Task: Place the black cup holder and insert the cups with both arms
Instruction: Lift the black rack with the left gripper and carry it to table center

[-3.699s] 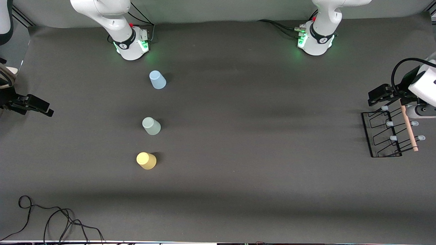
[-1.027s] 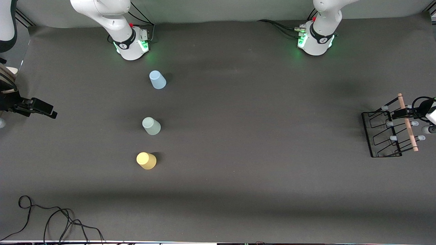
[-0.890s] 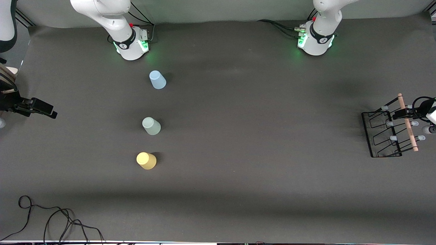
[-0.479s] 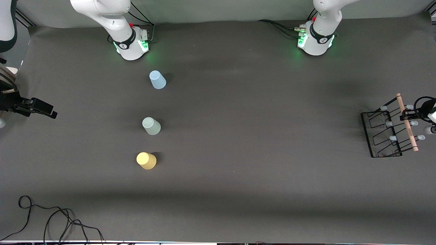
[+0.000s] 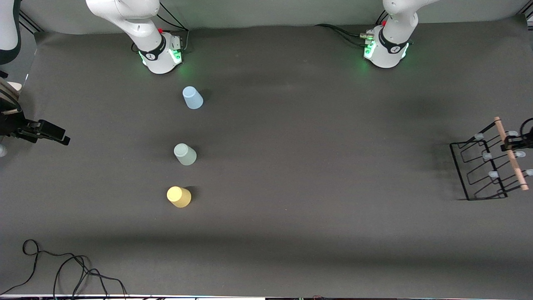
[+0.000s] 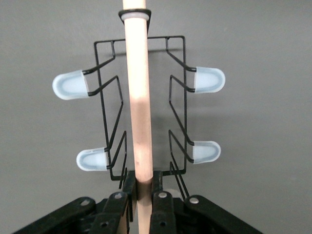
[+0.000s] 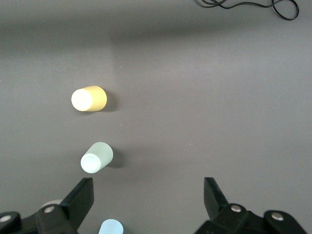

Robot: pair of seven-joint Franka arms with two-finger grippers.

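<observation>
Cups stood inverted in a row: pale blue cup (image 5: 192, 98), pale green cup (image 5: 185, 154), yellow cup (image 5: 179, 196), near the spread, empty right gripper (image 5: 43, 131). Well toward the left arm's end, the left gripper (image 6: 142, 195) clenched the black cup holder (image 5: 483, 171) by its wooden rod (image 6: 138, 102), fingers across its long axis.

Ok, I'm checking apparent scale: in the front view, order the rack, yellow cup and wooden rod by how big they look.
1. Rack, largest.
2. Wooden rod, long but thin.
3. Yellow cup, smallest.
The left tool holds the rod, possibly nearer the camera, so its size is unsure.

L gripper (image 5: 513, 145) lifted cup holder (image 5: 479, 171) — off table.
</observation>
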